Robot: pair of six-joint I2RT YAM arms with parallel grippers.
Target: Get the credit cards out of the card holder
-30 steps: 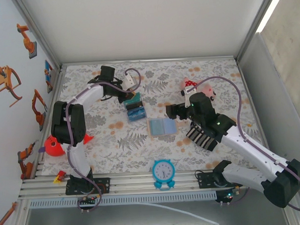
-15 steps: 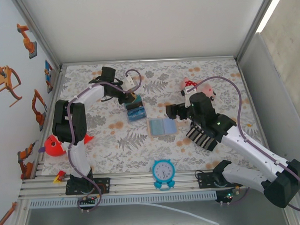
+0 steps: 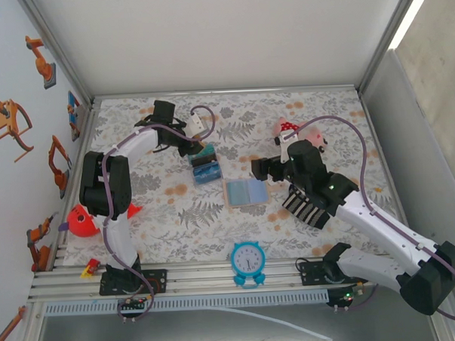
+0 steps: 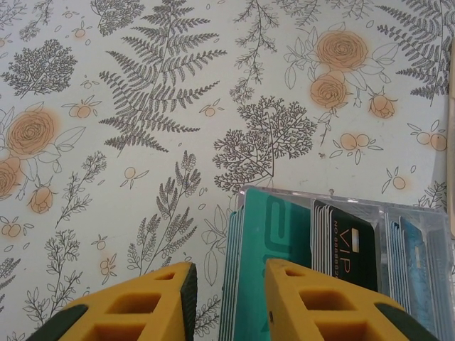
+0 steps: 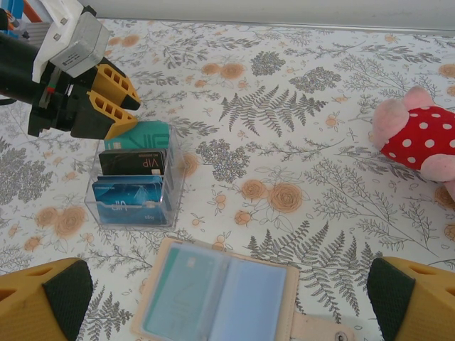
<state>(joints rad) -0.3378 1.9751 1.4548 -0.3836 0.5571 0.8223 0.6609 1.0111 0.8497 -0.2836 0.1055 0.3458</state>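
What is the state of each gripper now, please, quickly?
Left gripper: open a little, holding nothing, just over the teal cards in the clear box.
Right gripper: wide open, empty, above the card holder.

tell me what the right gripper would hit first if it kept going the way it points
Most likely the open card holder, lying just ahead between the right gripper's spread fingers; the clear card box sits farther on. Depth is unclear, so bare table could come first.

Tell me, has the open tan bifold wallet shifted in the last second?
No. The tan wallet lies where it did, beyond the blue alarm clock.
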